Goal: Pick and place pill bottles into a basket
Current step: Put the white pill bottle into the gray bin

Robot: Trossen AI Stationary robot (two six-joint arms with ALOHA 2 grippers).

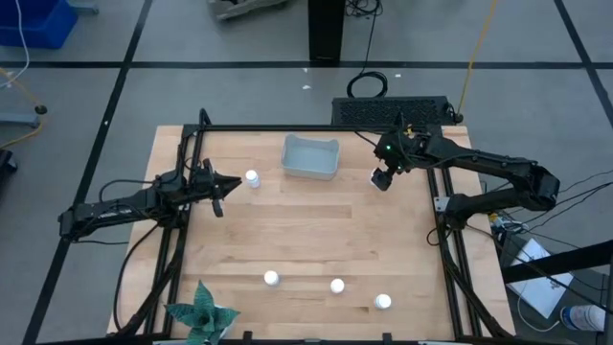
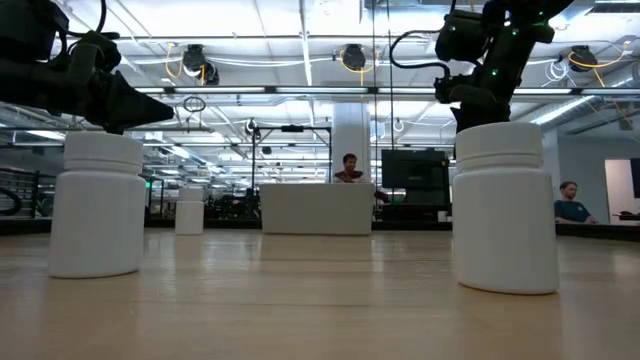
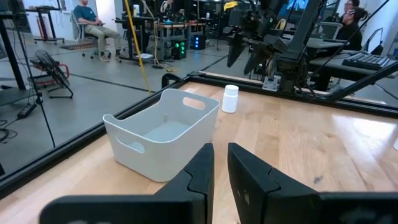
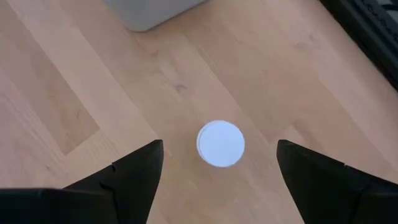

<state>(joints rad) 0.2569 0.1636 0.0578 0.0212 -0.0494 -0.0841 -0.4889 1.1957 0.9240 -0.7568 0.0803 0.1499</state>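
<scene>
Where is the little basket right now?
In the high view, the basket sits on the table's far side, near the middle, between a pill bottle on its left and the open right gripper on its right.

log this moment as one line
right gripper: open above small white capped pill bottle | left gripper: shut, idle | light grey-blue plastic basket: empty

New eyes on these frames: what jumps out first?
The right end effector hangs open straight above a white bottle standing just right of the empty basket at the table's far edge. The left end effector, shut, points at another bottle left of the basket. Three more bottles line the near edge, by a green paper plant at the near left corner.
</scene>
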